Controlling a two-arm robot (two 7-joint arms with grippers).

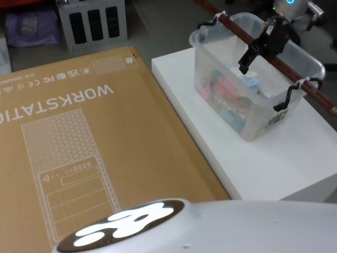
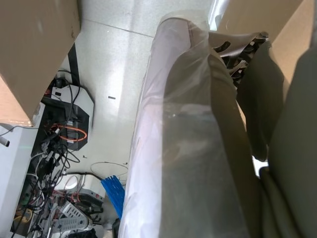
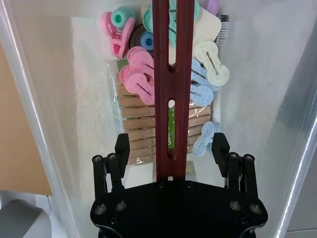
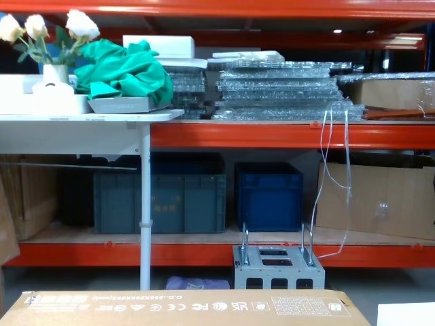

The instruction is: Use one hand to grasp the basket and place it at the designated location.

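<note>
Translucent plastic, the basket (image 1: 253,89) sits on my white surface (image 1: 274,158) to my right, beside a big cardboard box (image 1: 79,153). It holds pastel clips (image 3: 141,64) and a pack of wooden pegs (image 3: 138,124). My right gripper (image 1: 253,52) hangs over the middle of the red-brown wooden handle (image 3: 171,74), which runs across the rim. My jaws are spread, one on each side of the bar, not touching it. My left gripper I cannot make out; that wrist camera sees a wrapped arm (image 2: 183,148) and floor.
</note>
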